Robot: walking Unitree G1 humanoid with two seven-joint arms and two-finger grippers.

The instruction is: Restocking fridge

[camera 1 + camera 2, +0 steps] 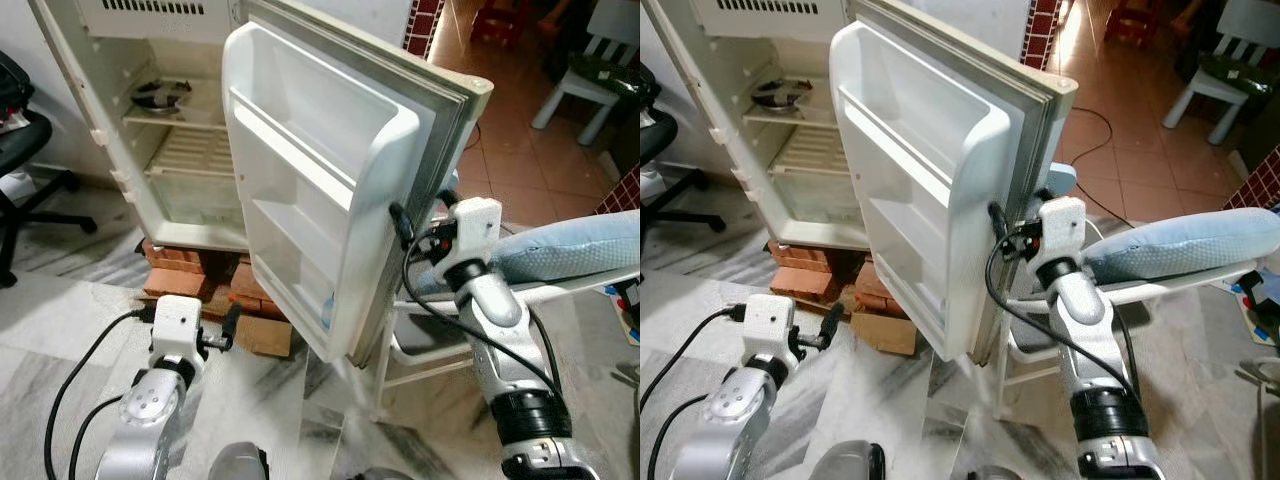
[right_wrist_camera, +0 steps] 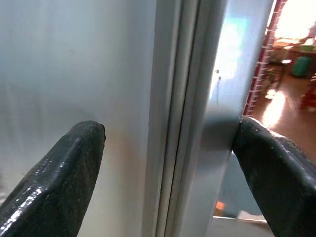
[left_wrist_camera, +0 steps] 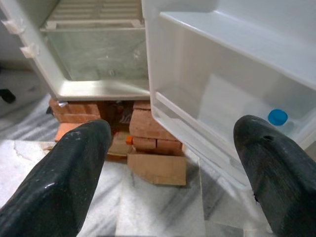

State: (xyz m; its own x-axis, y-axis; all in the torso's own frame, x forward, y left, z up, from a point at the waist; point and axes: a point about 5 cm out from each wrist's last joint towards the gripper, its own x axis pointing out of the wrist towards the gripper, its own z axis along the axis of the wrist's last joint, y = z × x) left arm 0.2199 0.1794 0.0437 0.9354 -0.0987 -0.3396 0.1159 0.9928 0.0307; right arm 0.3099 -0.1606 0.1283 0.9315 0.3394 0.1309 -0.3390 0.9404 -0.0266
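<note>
Right wrist view: spread right tool [image 2: 165,163] astride door edge [image 2: 197,98]

the scene is lit by soft daylight, bright and even. a strong glare lies on the brown floor tiles [image 1: 500,90] behind the fridge door [image 1: 330,190]. in the right wrist view the door edge [image 2: 197,118] is blurred and the window light is overexposed. shadows are weak.
</note>
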